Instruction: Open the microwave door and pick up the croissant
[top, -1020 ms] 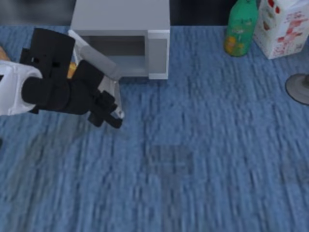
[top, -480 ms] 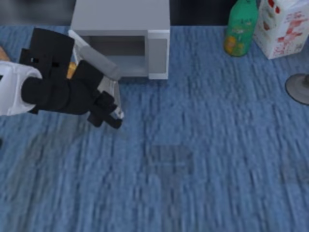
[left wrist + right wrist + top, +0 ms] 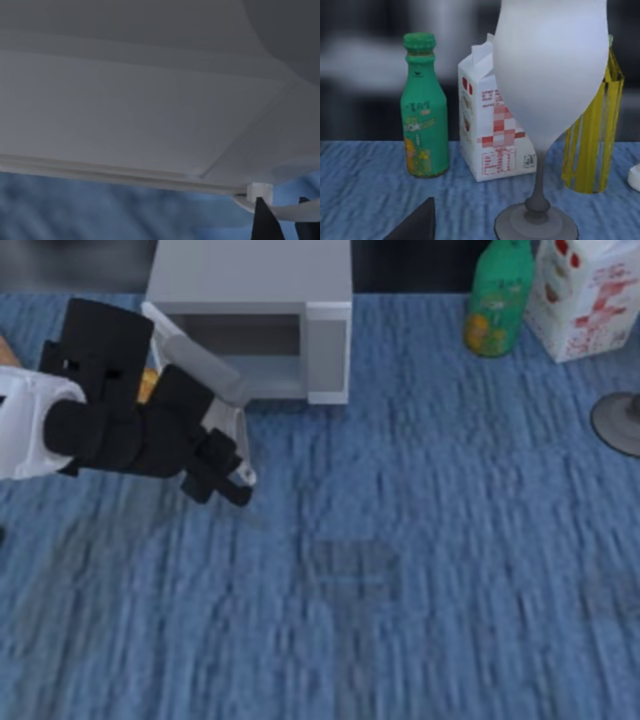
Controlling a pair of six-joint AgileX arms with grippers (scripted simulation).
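The grey microwave [image 3: 250, 275] stands at the back left. The microwave door [image 3: 200, 355] is swung out toward the front left, and its dark cavity shows. My left gripper [image 3: 235, 478] is at the door's free edge, shut on the white door handle [image 3: 260, 191]. In the left wrist view the door [image 3: 125, 125] fills the picture, and the gripper [image 3: 285, 222] has the handle between its jaws. I cannot make out the croissant for certain. A small orange patch [image 3: 148, 385] peeks out beside the left arm; I cannot tell what it is.
A green bottle [image 3: 497, 295] and a red-and-white carton [image 3: 590, 295] stand at the back right. A wine glass [image 3: 545, 100] and a yellow container [image 3: 592, 145] are at the far right. My right gripper [image 3: 420, 225] is parked near the glass.
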